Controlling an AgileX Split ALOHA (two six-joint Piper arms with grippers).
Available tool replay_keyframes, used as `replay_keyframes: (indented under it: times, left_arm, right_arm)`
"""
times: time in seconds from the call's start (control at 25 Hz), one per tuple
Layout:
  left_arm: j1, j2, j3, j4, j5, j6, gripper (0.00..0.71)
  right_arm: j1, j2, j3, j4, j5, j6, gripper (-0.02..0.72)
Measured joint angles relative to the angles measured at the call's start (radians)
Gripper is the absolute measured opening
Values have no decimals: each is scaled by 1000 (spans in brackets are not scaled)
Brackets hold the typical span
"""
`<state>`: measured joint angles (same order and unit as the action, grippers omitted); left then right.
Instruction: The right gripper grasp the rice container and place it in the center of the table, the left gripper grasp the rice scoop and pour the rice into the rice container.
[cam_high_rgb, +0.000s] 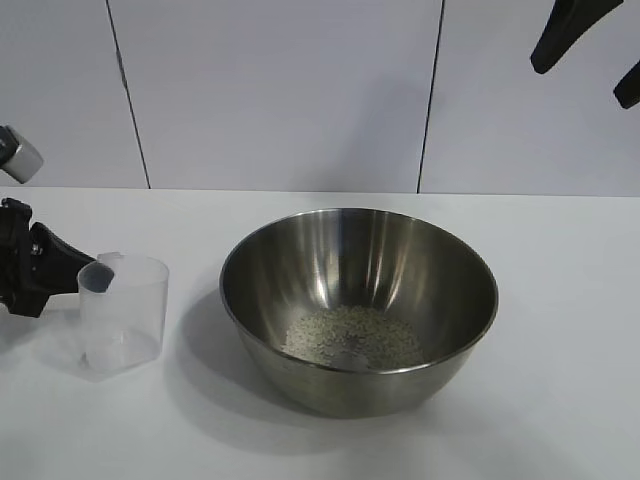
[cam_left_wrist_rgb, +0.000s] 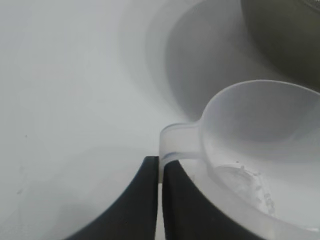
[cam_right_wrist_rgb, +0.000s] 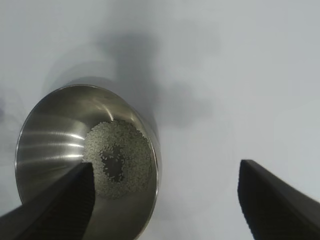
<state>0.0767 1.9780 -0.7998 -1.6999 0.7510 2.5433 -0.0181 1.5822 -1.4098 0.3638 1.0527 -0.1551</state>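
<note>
The rice container (cam_high_rgb: 440, 262), a wide steel bowl, stands in the middle of the table (cam_high_rgb: 570, 330) with the rice (cam_high_rgb: 352, 336) heaped in its bottom. The rice scoop (cam_high_rgb: 123, 312), a clear plastic cup, stands upright on the table left of the bowl. My left gripper (cam_high_rgb: 78, 268) is shut on its side handle; in the left wrist view the left gripper (cam_left_wrist_rgb: 160, 161) pinches the handle, and the scoop (cam_left_wrist_rgb: 260, 130) holds only a few grains. My right gripper (cam_high_rgb: 590, 55) is open and empty, raised high at the back right. In the right wrist view the right gripper (cam_right_wrist_rgb: 165, 167) hangs above the bowl (cam_right_wrist_rgb: 50, 145) and rice (cam_right_wrist_rgb: 117, 157).
A white panelled wall (cam_high_rgb: 280, 90) stands behind the table. The bowl's side (cam_left_wrist_rgb: 285, 35) shows close beyond the scoop in the left wrist view. Bare tabletop lies right of the bowl.
</note>
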Motion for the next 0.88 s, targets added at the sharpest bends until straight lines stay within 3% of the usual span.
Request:
replay_keyframes:
  times: [0.16, 0.48, 0.72, 0.88]
  left_arm:
    - [0, 0, 0, 0, 0, 0, 90]
    - [0, 0, 0, -3, -12, 0, 400]
    - [0, -2, 0, -3, -37, -3, 440]
    - [0, -31, 0, -3, -120, -91, 442]
  right_arm:
    - [0, 0, 0, 0, 0, 0, 547]
    - [0, 0, 0, 0, -2, -3, 547]
    - [0, 0, 0, 0, -2, -3, 547]
    - [0, 0, 0, 0, -2, -3, 547]
